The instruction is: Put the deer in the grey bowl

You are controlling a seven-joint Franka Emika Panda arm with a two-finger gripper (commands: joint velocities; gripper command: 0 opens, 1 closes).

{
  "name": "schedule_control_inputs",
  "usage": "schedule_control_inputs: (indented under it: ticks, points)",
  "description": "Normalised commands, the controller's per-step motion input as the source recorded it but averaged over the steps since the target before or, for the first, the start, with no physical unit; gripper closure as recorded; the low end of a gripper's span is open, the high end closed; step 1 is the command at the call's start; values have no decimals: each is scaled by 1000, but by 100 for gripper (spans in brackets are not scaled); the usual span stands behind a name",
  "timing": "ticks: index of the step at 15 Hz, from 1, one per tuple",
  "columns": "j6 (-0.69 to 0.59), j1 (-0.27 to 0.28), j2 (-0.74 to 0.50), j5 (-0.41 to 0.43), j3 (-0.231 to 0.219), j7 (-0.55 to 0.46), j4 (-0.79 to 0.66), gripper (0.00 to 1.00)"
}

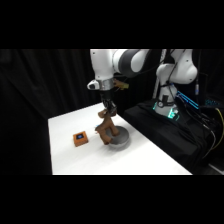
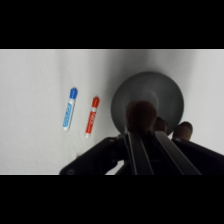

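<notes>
deer (image 1: 105, 129) held in gripper (image 1: 109, 111) — hanging, just above grey bowl (image 1: 120, 139)

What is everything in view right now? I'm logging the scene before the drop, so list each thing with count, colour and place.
deer: one, dark brown, hanging from the tool over the bowl's near-left edge.
grey bowl: one, dull grey, on the table under the deer.
cube: one, orange-brown with a blue top mark, on the table left of the bowl.
markers: two, one blue and one red, lying side by side on the table beside the bowl, wrist view only.
table: one, white.
arm: one, white, reaching from upper right.
tool: one, black, shut on the deer.
</notes>
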Motion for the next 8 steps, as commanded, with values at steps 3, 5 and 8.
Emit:
schedule_control_inputs:
  ticks: [3,5,8]
  points:
    - [113,29,-91,-87,23,87,-211,91]
    - [148,41,35,-34,31,83,-98,57]
    - [156,39,101,0,19,66,-10,34]
